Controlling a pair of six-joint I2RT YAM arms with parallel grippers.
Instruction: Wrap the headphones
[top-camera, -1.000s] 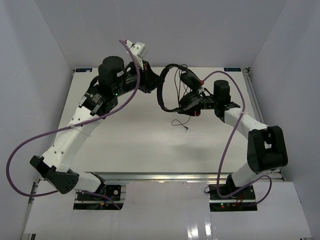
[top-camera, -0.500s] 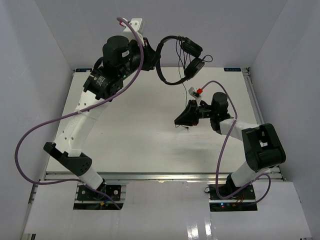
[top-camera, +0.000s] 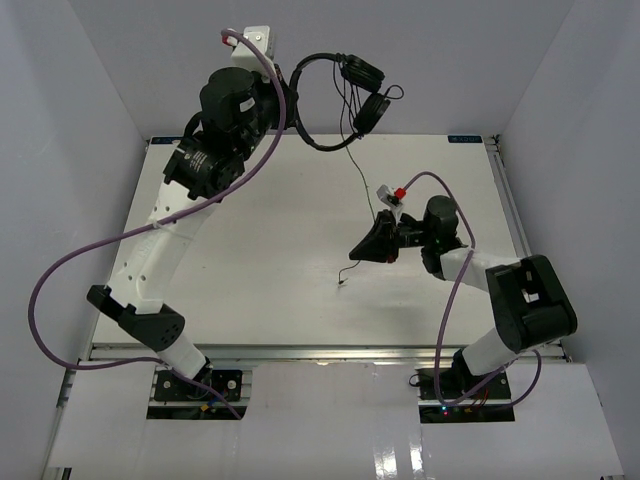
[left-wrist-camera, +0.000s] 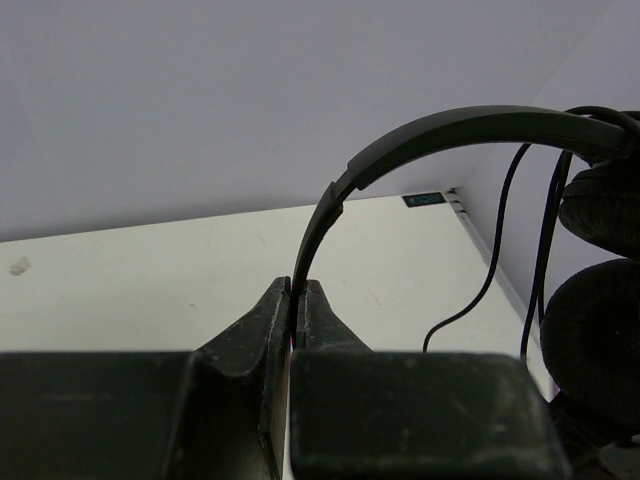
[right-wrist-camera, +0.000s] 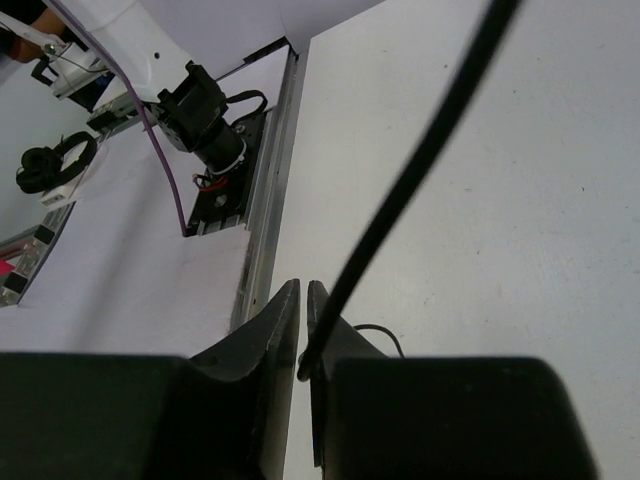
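Observation:
The black headphones (top-camera: 335, 75) hang in the air over the table's far edge. My left gripper (top-camera: 290, 98) is shut on the thin headband (left-wrist-camera: 450, 125), with the fingertips (left-wrist-camera: 312, 300) pinching its middle. Both round earcups (top-camera: 368, 95) dangle to the right of that grip, seen close up as earcups (left-wrist-camera: 598, 330). The thin black cable (top-camera: 358, 185) drops straight from them to my right gripper (top-camera: 356, 250), low over the table. There the cable (right-wrist-camera: 420, 160) runs into the narrow slot between the nearly closed jaws of the right gripper (right-wrist-camera: 303, 286). Its loose end (top-camera: 341, 281) lies on the table.
Purple robot cables (top-camera: 60, 270) loop beside both arms. White walls close in the table (top-camera: 250, 250) on the left, right and back. A metal rail (right-wrist-camera: 262, 250) marks the table's near edge, with the left arm's base (right-wrist-camera: 205, 130) beyond it.
The left arm has carried the headphones up and back off the table, then slightly left. The cable now hangs straight to the right gripper, whose jaws have narrowed around it.

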